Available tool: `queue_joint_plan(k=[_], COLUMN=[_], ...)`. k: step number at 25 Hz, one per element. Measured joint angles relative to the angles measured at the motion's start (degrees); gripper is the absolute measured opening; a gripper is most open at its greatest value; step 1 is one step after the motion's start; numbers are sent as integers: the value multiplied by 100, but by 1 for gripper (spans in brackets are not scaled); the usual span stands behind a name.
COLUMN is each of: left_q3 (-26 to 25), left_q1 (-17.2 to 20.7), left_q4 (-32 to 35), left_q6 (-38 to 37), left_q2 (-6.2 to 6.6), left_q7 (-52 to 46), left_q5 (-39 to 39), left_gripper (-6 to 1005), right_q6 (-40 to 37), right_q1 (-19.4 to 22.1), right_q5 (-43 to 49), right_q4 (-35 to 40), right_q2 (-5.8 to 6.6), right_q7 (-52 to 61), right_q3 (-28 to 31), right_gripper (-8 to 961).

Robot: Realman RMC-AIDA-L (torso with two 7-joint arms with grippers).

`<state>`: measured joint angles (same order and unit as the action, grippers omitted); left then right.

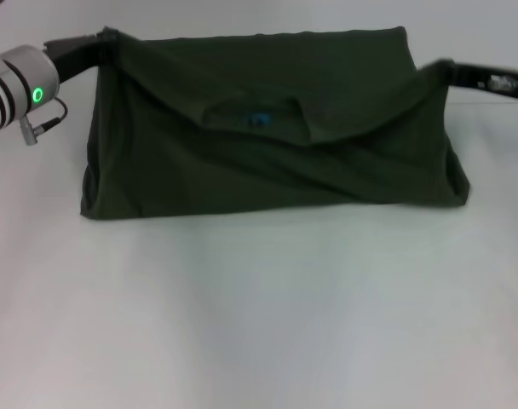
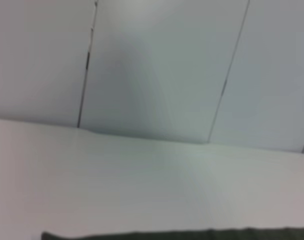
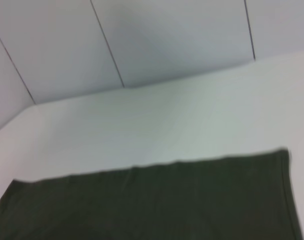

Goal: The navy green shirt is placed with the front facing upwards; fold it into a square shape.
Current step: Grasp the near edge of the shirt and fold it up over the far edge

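The navy green shirt (image 1: 267, 128) hangs stretched crosswise between the left gripper (image 1: 101, 44) and right gripper (image 1: 442, 70), each pinching one corner.

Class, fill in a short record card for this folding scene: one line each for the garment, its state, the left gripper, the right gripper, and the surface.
garment: navy green shirt, dark olive, blue neck label showing
state: lifted at two upper corners, hanging in a sagging fold, lower edge resting on the table
left gripper: at the shirt's upper left corner, shut on the cloth
right gripper: at the shirt's upper right corner, shut on the cloth
surface: white table
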<state>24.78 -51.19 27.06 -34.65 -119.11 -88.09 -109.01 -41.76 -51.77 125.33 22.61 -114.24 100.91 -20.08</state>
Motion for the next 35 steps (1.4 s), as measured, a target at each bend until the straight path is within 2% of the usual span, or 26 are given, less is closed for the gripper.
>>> queue_joint_plan(k=[6,13,18,25,35], left_q3=[-15,-32,-24,-32,-5], left_q1=[-3,68,72,140,214], left_q4=[-119,-375,-490,-507,-486], left_q6=[138,294,310,333,316], left_q2=[7,-54,-56,-187,-261], left_q7=[411,822,914,1042,1048], left_q5=[436,777,813,818,821], left_gripper=[112,120,126,134,146], right_q6=[510,1010,1096,1197,1197], right_q1=[-179,-183,-145,-69,-9], right_q5=[-313,-758,-926,-926,-898], right_q4=[-171,-525,-626,-641,-643], right_q2=[-6,-73,-102,-201,-270], right_q7=[-299,-791,-950,-1016,-1026], right_q3=[-160,-286,-286,-292,-384], right_gripper=[4,23,41,67,105])
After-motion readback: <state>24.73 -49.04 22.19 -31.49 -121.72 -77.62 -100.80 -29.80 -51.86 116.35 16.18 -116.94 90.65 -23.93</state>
